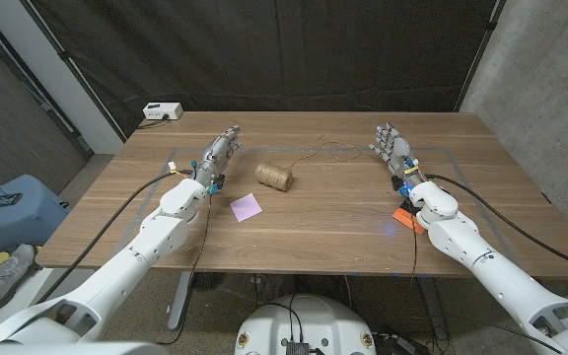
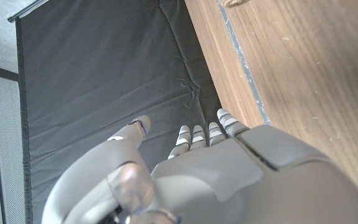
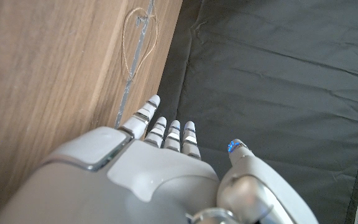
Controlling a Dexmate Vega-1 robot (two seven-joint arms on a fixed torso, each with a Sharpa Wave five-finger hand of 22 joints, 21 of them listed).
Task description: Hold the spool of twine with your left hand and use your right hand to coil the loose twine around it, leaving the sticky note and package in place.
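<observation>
The spool of twine (image 1: 275, 177) lies on its side near the middle of the wooden table (image 1: 314, 222). Its loose twine (image 1: 328, 151) trails away toward the far right in thin loops, which also appear as loose twine (image 3: 137, 38) in the right wrist view. A purple sticky note (image 1: 247, 206) lies just in front of the spool. An orange package (image 1: 407, 218) peeks out beside my right wrist. My left hand (image 1: 219, 156) stands open to the left of the spool, fingers stretched, holding nothing. My right hand (image 1: 392, 148) stands open right of the twine, fingers apart.
A white box (image 1: 162, 110) with a cable sits on the table's far left corner. A dark curtain (image 1: 284, 49) hangs behind the table. A blue bin (image 1: 8, 205) stands on the floor to the left.
</observation>
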